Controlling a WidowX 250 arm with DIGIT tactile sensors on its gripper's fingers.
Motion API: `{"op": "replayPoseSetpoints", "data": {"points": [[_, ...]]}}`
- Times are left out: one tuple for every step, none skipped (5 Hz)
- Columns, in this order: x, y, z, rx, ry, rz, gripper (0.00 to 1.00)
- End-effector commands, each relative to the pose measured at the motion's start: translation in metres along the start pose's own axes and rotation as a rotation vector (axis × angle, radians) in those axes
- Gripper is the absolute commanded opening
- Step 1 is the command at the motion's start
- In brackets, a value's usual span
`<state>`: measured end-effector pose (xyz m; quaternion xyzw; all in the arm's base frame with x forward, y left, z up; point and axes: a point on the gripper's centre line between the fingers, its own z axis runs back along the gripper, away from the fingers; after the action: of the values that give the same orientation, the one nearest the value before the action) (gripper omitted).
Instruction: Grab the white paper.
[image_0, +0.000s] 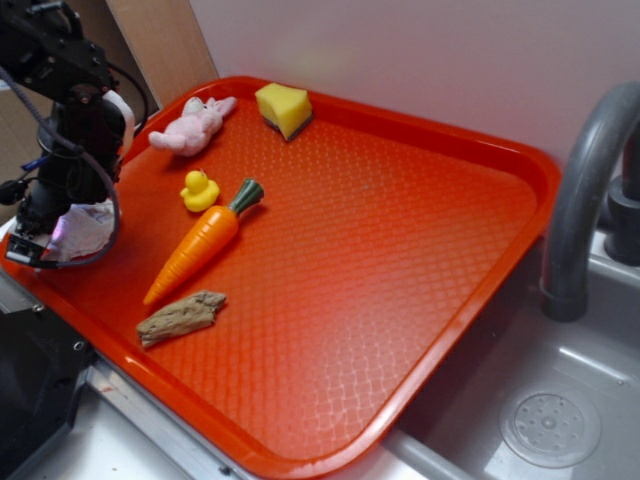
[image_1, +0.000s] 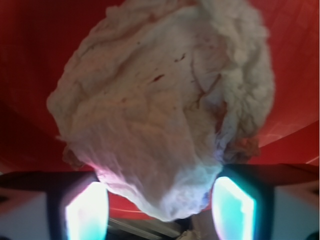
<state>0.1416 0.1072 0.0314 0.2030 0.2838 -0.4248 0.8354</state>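
From the wrist camera, my gripper (image_1: 159, 205) has a finger (image_1: 85, 212) on either side of the narrow lower end of the white paper (image_1: 165, 105). The wad fills most of that view and bulges well past the jaws. Both fingers look to be touching or nearly touching it, but I cannot tell whether they are actually clamped on it or just straddling it.

In the outside view the gripper (image_0: 55, 245) is low at the near left corner of the red tray (image_0: 420, 300), with the paper (image_0: 78, 228) showing pale between its fingers, on or just above the tray floor.

My judgement is that the step in hand is securing the grip. I would squeeze slowly until the paper stops compressing, since crumpled tissue gives a lot. Then I would lift straight up, because only the narrow end is between the fingers and a sideways pull could let it slip.

Farther in, the driftwood piece (image_0: 182, 317), carrot (image_0: 200, 245) and rubber duck (image_0: 199, 190) lie clear of the arm. The pink bunny (image_0: 193, 125) and sponge (image_0: 283, 108) sit well apart at the far edge.
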Motion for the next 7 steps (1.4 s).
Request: {"op": "replayPoseSetpoints", "data": {"points": [[0.011,0.005,0.010,0.036,-0.142,0.163,0.00],[0.026,0.016,0.036,0.071,-0.282,0.314,0.00],[0.031,0.027,0.086,0.048,-0.379,0.531,0.00],[0.011,0.029,0.143,-0.041,-0.465,0.799,0.00],[-0.007,0.024,0.181,-0.111,-0.486,0.960,0.00],[-0.007,0.012,0.208,-0.201,-0.510,0.973,0.00],[0.006,0.000,0.243,-0.254,-0.566,0.938,0.00]]}}
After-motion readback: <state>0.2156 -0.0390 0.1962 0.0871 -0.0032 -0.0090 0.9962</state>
